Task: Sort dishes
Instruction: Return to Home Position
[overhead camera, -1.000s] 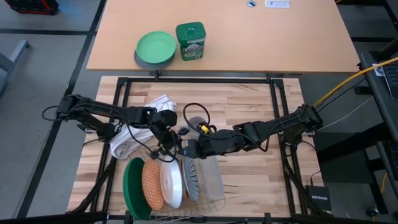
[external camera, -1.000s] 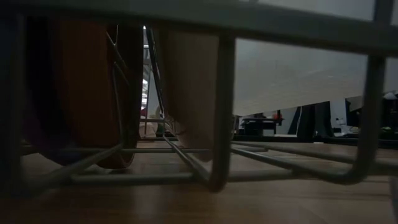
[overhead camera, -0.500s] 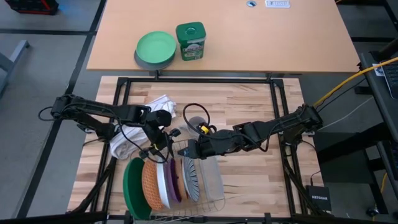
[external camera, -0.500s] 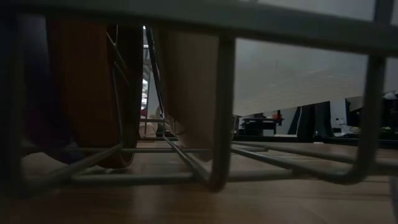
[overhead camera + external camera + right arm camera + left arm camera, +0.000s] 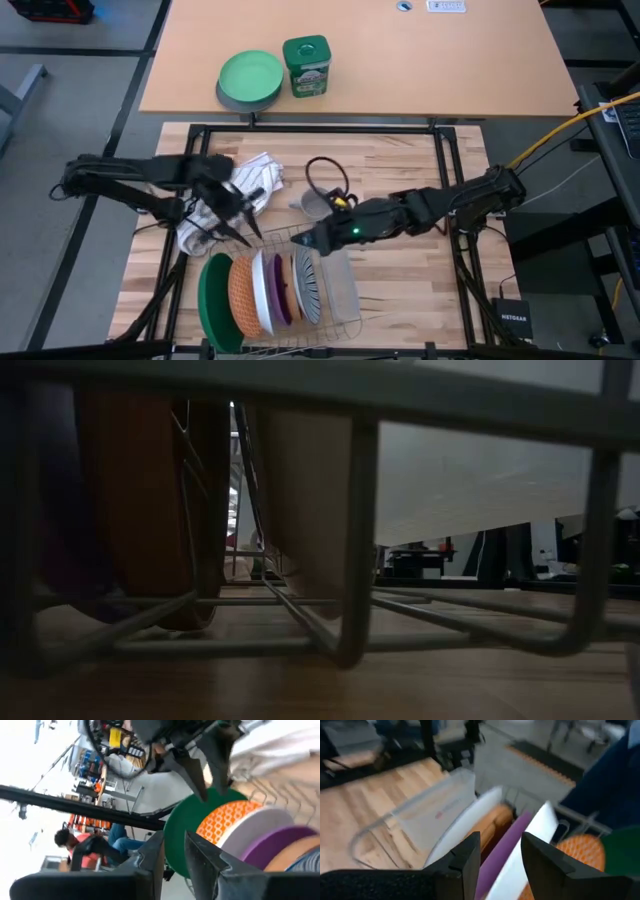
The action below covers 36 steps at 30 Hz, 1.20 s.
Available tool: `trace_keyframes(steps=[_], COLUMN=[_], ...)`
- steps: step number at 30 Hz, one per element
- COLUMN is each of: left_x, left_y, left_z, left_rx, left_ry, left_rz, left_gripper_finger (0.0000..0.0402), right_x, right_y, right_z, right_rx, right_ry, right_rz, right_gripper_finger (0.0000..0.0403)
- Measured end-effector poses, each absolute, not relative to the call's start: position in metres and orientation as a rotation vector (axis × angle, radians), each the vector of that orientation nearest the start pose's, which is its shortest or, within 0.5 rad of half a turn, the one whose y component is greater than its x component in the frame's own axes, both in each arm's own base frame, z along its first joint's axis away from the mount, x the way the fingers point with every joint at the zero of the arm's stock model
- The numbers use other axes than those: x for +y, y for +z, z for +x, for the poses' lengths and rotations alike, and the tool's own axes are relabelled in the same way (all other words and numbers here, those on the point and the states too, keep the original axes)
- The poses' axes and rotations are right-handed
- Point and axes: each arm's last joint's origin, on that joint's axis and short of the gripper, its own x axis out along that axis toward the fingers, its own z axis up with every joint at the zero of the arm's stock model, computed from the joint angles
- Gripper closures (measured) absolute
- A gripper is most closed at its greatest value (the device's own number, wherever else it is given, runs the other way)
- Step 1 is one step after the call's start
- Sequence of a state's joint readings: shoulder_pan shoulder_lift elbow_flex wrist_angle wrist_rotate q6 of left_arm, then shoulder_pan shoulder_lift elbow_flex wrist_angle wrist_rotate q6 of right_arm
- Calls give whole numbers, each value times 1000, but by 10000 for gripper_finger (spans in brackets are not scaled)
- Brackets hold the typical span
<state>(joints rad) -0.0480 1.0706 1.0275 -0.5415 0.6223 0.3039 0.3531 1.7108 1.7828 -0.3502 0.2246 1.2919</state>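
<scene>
Looking straight down on the wooden table [image 5: 400, 165]: plates on edge, side by side in the wire dish rack [image 5: 345, 300], with the dark green plate [image 5: 212, 295] at the left-arm end, then the orange patterned plate [image 5: 243, 292], white plate [image 5: 264, 290], purple plate [image 5: 281, 287] and blue-and-white striped plate [image 5: 308, 290]. Left gripper [image 5: 243, 222] poised over the rack's far edge, beside a crumpled white cloth [image 5: 255, 172]; right gripper [image 5: 308, 241] at the same edge near the striped plate, a small grey mug [image 5: 315, 205] just behind it. Farther off, on a second tabletop, a light green plate on a grey bowl [image 5: 250, 78] and a green tin [image 5: 306, 66].

Peering level from table height: rack wires up close, dim plate edges behind them, too dark to tell apart.

Seen past the left wrist: fingers parted, nothing between them, aimed at the purple and white plates, a brown plate [image 5: 492, 820] alongside.

Seen past the right wrist: fingers a narrow gap apart, empty, facing the green and orange plates, with a person in red [image 5: 82, 851] in the room beyond.
</scene>
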Motion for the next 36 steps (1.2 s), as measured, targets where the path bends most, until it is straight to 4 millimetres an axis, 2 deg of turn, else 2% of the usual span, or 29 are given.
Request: trace_keyframes(steps=[5, 9, 14, 19, 21, 26, 31, 36], left_x=[-18, -14, -14, -15, -16, -15, -14, -10], left_y=[368, 387, 400, 405, 402, 388, 360, 311], left_z=[168, 127, 85, 51, 38, 15, 19, 36], left_rx=[308, 163, 4, -113, -110, -54, -162, -167], left_ry=[-655, -610, -593, -577, -577, -544, -495, -390], left_rz=[87, 137, 250, 339, 315, 101, 74, -112], left_gripper_finger=[270, 270, 270, 270, 270, 270, 270, 270], right_x=[120, 108, 93, 76, 69, 56, 48, 47], right_y=[440, 460, 469, 471, 470, 466, 460, 438], right_z=[344, 314, 272, 239, 227, 199, 184, 180], right_rx=[264, 266, 366, 413, 437, 509, 550, 591], right_ry=[-17, -6, -48, -219, -291, -442, -523, -531], right_rz=[1031, 896, 708, 562, 476, 314, 214, 195], right_gripper_finger=[324, 324, 324, 324, 324, 324, 324, 324])
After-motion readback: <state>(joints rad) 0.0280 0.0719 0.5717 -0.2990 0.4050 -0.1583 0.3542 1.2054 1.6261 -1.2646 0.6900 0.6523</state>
